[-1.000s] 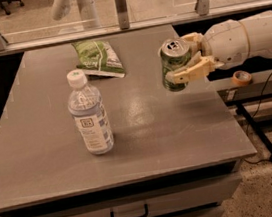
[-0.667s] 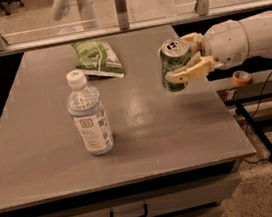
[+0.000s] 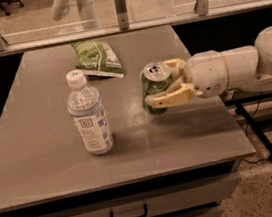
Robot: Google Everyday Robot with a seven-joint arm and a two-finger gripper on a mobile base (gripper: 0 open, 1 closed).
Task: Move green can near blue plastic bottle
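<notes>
**One firm grasp, two items apart**

I see the cream two-finger gripper (image 3: pixel 159 84) clenched around the small dark green metal can (image 3: pixel 153 90), tilted slightly, over the grey tabletop (image 3: pixel 190 133) right of centre. The clear bluish plastic bottle with a white cap (image 3: pixel 89 116) stands upright to its left — near, not touching. Behind both lies a flat green snack bag (image 3: pixel 97 59).

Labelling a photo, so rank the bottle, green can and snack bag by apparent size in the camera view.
1. blue plastic bottle.
2. green snack bag and green can look alike; the bag lies farther back.
The gripper, right of the bottle, grips the can.
</notes>
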